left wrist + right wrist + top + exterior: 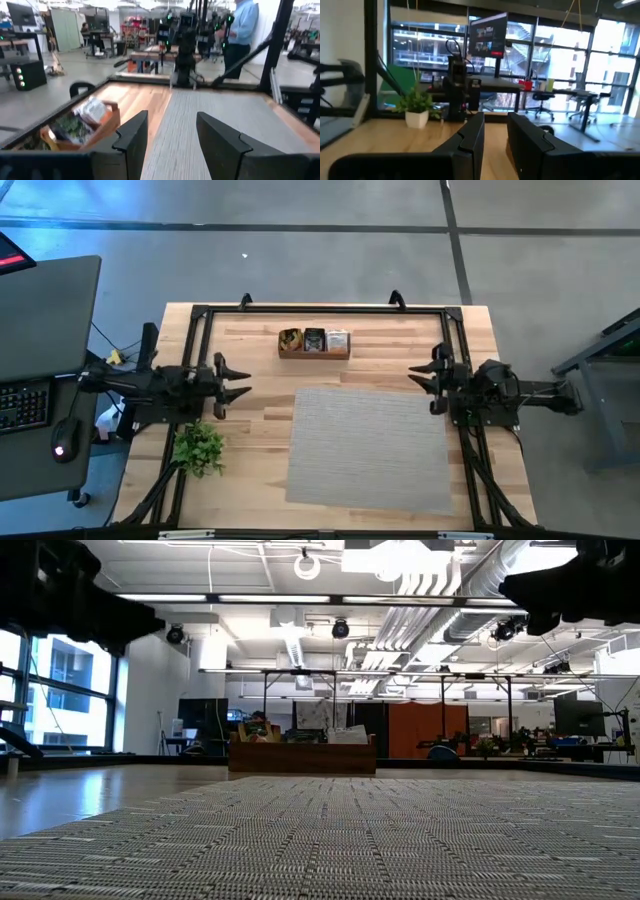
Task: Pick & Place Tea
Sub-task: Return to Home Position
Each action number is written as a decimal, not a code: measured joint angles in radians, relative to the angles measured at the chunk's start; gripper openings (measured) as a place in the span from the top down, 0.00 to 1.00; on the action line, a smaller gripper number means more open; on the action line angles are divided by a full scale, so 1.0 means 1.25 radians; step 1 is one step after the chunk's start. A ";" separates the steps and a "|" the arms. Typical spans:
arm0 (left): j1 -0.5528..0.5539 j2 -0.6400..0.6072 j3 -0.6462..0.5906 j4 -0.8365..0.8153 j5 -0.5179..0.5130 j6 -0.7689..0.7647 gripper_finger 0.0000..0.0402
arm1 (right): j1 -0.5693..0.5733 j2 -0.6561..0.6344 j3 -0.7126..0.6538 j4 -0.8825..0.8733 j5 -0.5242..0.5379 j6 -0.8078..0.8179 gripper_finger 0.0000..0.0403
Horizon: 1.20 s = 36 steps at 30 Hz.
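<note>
The tea sachets [314, 340] stand in a three-compartment wooden box [314, 354] at the table's far middle: yellowish and dark ones on the left, dark in the middle, white on the right. The box also shows in the low view [302, 756] and in the left wrist view [107, 125]. My left gripper [238, 380] hovers level at the table's left side, open and with nothing in it [172, 145]. My right gripper [425, 376] hovers at the right side, facing it across the table, its fingers a little apart and bare [495, 137].
A grey woven mat [370, 445] covers the table's middle and near right. A small green plant in a white pot [198, 448] stands near the left edge. A black frame [320, 308] rims the table. A person [241, 35] stands beyond the table behind the right arm.
</note>
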 joint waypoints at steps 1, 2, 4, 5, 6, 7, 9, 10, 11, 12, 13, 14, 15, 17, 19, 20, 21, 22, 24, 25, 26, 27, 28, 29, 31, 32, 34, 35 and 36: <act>0.000 0.000 -0.013 0.005 0.000 -0.001 0.59 | 0.000 -0.001 0.000 -0.002 -0.002 0.015 0.80; 0.000 0.001 -0.024 0.007 0.000 -0.004 0.59 | 0.000 -0.001 0.000 -0.010 -0.008 0.030 0.80; 0.000 0.001 -0.031 0.021 -0.005 -0.019 0.59 | 0.000 -0.001 -0.001 -0.029 -0.023 0.056 0.80; 0.000 0.001 -0.032 0.025 -0.008 -0.019 0.59 | 0.000 0.000 -0.001 -0.033 -0.023 0.061 0.80; 0.000 0.001 -0.032 0.028 -0.009 -0.019 0.59 | 0.000 0.000 -0.001 -0.033 -0.023 0.060 0.80; 0.000 0.003 -0.033 0.029 -0.009 -0.019 0.59 | 0.000 -0.001 -0.001 -0.031 -0.023 0.056 0.80; 0.000 0.004 -0.033 0.028 -0.009 -0.020 0.59 | 0.000 -0.001 -0.003 -0.028 -0.022 0.057 0.80; 0.000 0.004 -0.033 0.028 -0.008 -0.024 0.59 | 0.001 -0.001 -0.011 -0.013 -0.023 0.062 0.80; 0.000 0.004 -0.033 0.027 -0.005 -0.027 0.59 | 0.002 -0.001 -0.024 0.006 -0.024 0.063 0.80; 0.000 0.004 -0.033 0.026 -0.004 -0.034 0.59 | 0.002 -0.001 -0.039 0.024 -0.025 0.063 0.80; 0.000 0.006 -0.033 0.024 -0.004 -0.037 0.59 | 0.002 0.000 -0.042 0.020 -0.025 0.063 0.80; 0.000 0.007 -0.033 0.024 -0.004 -0.040 0.59 | 0.002 0.001 -0.042 0.025 -0.024 0.064 0.80; 0.000 0.007 -0.033 0.024 -0.005 -0.040 0.59 | 0.002 0.000 -0.042 0.032 -0.020 0.064 0.80; 0.000 0.007 -0.033 0.026 -0.005 -0.040 0.59 | 0.002 -0.001 -0.042 0.044 -0.020 0.060 0.80; 0.000 0.007 -0.033 0.026 -0.006 -0.040 0.59 | 0.002 -0.001 -0.042 0.034 -0.019 0.049 0.80; 0.000 0.007 -0.033 0.026 -0.006 -0.040 0.59 | 0.002 -0.001 -0.042 0.023 -0.019 0.045 0.80; 0.000 0.007 -0.033 0.025 -0.006 -0.040 0.59 | 0.002 -0.001 -0.042 0.007 -0.019 0.045 0.80; 0.000 0.007 -0.033 0.025 -0.006 -0.040 0.59 | 0.002 -0.001 -0.042 -0.016 -0.019 0.044 0.80; 0.000 0.007 -0.034 0.025 -0.006 -0.040 0.59 | 0.002 -0.001 -0.042 -0.059 -0.017 0.044 0.80; 0.000 0.007 -0.034 0.025 -0.006 -0.040 0.59 | 0.002 -0.001 -0.042 -0.078 -0.015 0.044 0.80; 0.000 0.007 -0.034 0.025 -0.006 -0.040 0.59 | 0.002 -0.001 -0.042 -0.093 -0.009 0.044 0.80; 0.000 0.007 -0.034 0.024 -0.006 -0.040 0.59 | 0.002 -0.001 -0.042 -0.103 -0.004 0.047 0.80; 0.000 0.007 -0.034 0.024 -0.006 -0.040 0.59 | 0.002 -0.001 -0.042 -0.110 0.001 0.054 0.80; 0.000 0.007 -0.034 0.024 -0.006 -0.040 0.59 | 0.002 -0.001 -0.042 -0.113 0.004 0.063 0.80; 0.000 0.007 -0.034 0.024 -0.007 -0.041 0.59 | 0.002 -0.001 -0.042 -0.113 0.013 0.075 0.80; 0.000 0.007 -0.034 0.024 -0.006 -0.041 0.59 | 0.002 -0.001 -0.042 -0.113 0.015 0.081 0.80; 0.000 0.007 -0.034 0.024 -0.007 -0.041 0.59 | 0.002 -0.001 -0.042 -0.113 0.015 0.083 0.80; 0.000 0.007 -0.034 0.024 -0.007 -0.041 0.59 | 0.002 -0.001 -0.042 -0.113 0.015 0.084 0.80; 0.000 0.007 -0.034 0.024 -0.007 -0.041 0.59 | 0.002 -0.001 -0.042 -0.113 0.015 0.084 0.80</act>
